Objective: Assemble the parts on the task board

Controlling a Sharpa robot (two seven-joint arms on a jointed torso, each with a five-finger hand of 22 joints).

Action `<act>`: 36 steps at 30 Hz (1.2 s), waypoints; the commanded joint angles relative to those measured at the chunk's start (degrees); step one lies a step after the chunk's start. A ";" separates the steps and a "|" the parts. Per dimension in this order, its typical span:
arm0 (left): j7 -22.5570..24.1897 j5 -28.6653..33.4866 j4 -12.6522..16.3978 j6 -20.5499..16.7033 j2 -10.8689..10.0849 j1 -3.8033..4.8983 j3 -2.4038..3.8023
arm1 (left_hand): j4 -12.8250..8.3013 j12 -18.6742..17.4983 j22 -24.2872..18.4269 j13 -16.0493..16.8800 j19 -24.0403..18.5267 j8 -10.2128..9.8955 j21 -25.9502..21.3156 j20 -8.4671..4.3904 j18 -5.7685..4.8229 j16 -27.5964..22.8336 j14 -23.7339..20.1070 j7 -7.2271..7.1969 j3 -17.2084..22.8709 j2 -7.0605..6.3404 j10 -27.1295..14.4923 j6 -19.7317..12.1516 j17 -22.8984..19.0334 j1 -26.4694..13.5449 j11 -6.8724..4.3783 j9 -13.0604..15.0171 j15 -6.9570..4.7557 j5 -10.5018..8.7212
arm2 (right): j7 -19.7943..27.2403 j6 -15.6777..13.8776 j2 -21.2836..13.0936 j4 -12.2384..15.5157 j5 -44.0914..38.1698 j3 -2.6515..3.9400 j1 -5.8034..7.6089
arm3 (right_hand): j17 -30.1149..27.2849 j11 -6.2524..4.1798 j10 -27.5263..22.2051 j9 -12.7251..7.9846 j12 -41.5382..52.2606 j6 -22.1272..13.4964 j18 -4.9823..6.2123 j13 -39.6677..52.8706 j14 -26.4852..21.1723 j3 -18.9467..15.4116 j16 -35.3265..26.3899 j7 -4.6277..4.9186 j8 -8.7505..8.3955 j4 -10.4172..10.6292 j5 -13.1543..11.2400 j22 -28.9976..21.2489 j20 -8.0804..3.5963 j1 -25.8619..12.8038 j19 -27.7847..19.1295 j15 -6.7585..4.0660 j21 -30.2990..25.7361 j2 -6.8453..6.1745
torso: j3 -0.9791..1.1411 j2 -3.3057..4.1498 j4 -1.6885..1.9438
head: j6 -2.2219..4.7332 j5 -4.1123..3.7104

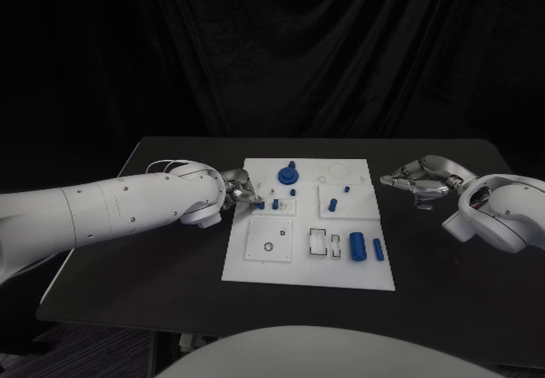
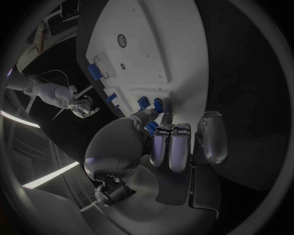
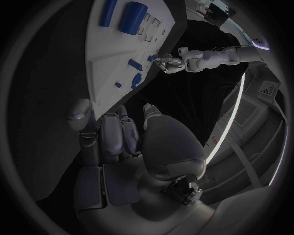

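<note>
The white task board point(image 1: 298, 260) lies mid-table with several blue parts on it: a round knob point(image 1: 288, 175), a peg point(image 1: 333, 205), a thick cylinder point(image 1: 357, 245) and a slim bar point(image 1: 378, 250). My left hand point(image 1: 236, 194) is at the board's left edge. Its fingertips point(image 2: 166, 104) reach a small blue part point(image 2: 157, 105) standing beside another point(image 2: 142, 102). Whether they grip it is hidden. My right hand point(image 1: 413, 181) hovers over the black table to the right of the board with nothing in its loosely curled fingers point(image 3: 110, 134).
The board point(image 3: 113, 49) has a square plate with a ring point(image 1: 268, 246) at its near left and white slots point(image 1: 323, 242) beside the cylinder point(image 3: 134, 11). Bare black table point(image 1: 148, 268) surrounds the board, and a dark curtain hangs behind.
</note>
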 commanded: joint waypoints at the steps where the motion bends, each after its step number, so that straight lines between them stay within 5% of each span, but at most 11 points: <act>1: 0.48 0.30 0.37 1.29 0.17 -0.62 -0.30 | -0.44 0.20 1.02 15.08 -0.48 -0.39 -0.44 -0.01 0.34 0.15 5.96 -0.41 0.88 0.43 5.96 -0.23 15.09 -0.25 0.22 -0.11 -0.01 -1.85 | -0.75 0.47 0.01 -0.04 -0.20 0.03 -0.24 | -0.04 -0.10 -0.37 -0.05 -0.40 0.39 0.84 0.56 -0.23 -0.24 -0.11 -0.15 0.08 -0.03 0.39 1.06 0.02 0.44 -0.38 0.24 -0.36 0.08 | -0.01 0.03 -0.03 | 0.01 0.01; 9: 0.81 0.30 0.57 1.33 0.14 -0.68 -0.30 | 1.04 0.20 0.99 15.08 -0.55 -0.57 -0.79 0.03 0.38 0.15 5.96 -0.47 -0.53 0.48 5.96 -0.12 15.09 -1.27 0.21 -0.33 0.01 -7.97 | -0.84 0.71 0.09 -0.08 -0.20 0.03 -0.44 | -0.13 -0.11 -0.38 -0.06 -0.41 0.40 0.86 0.54 -0.27 -0.28 -0.22 -0.15 0.08 -0.04 0.42 1.01 0.02 0.49 -0.41 0.24 -0.49 0.08 | 0.01 0.02 0.01 | 0.01 0.04; 17: 1.06 0.30 0.53 1.23 0.14 -0.72 -0.30 | 5.30 0.20 1.05 15.08 -0.55 -1.41 -1.19 0.19 0.41 0.15 5.96 -0.19 -5.36 0.23 5.96 -0.14 15.09 -3.58 0.47 -1.33 0.21 -12.48 | -0.91 0.84 0.08 -0.11 -0.21 0.03 -0.51 | -0.19 -0.11 -0.47 -0.07 -0.47 0.41 0.90 0.44 -0.30 -0.30 -0.29 -0.15 0.08 -0.04 0.43 0.93 0.02 0.51 -0.49 0.24 -0.69 0.09 | -0.02 0.00 0.01 | 0.01 0.03; 25: 1.11 0.30 0.38 1.56 0.24 -0.73 -0.30 | 5.87 0.20 1.07 15.08 -0.57 -1.72 -1.34 0.22 0.44 0.15 5.96 -0.22 -6.42 0.39 5.96 -0.21 15.09 -3.00 0.48 -1.71 0.23 -11.75 | -1.01 0.92 0.04 -0.12 -0.23 0.03 -0.52 | -0.19 -0.11 -0.47 -0.07 -0.47 0.41 0.90 0.44 -0.30 -0.30 -0.29 -0.15 0.08 -0.04 0.43 0.93 0.02 0.51 -0.49 0.24 -0.69 0.09 | 0.00 0.01 0.05 | 0.01 -0.06; 34: 1.13 0.30 0.20 2.11 0.47 -0.74 -0.30 | 4.78 0.20 1.27 15.08 -0.49 -1.96 -1.46 0.15 0.43 0.15 5.96 -0.33 -6.59 0.76 5.96 -0.14 15.09 -0.34 0.38 -2.07 0.15 -7.87 | -1.18 1.09 0.01 -0.10 -0.33 0.03 -0.52 | -0.23 -0.11 -0.53 -0.07 -0.52 0.41 0.92 0.37 -0.32 -0.32 -0.34 -0.15 0.08 -0.05 0.45 0.86 0.02 0.54 -0.54 0.24 -0.86 0.09 | -0.01 0.06 -0.03 | 0.01 0.09; 36: 1.19 0.30 0.13 2.14 0.49 -0.75 -0.30 | 3.99 0.20 1.32 15.08 -0.48 -1.99 -1.54 0.08 0.45 0.15 5.96 -0.36 -6.08 0.83 5.96 -0.16 15.09 0.76 0.32 -2.12 0.08 -4.76 | -1.21 1.12 0.00 -0.08 -0.34 0.03 -0.52 | -0.26 -0.11 -0.55 -0.08 -0.53 0.41 0.94 0.35 -0.33 -0.33 -0.37 -0.15 0.08 -0.06 0.47 0.82 0.02 0.58 -0.57 0.24 -0.97 0.10 | 0.00 0.06 -0.02 | 0.01 0.04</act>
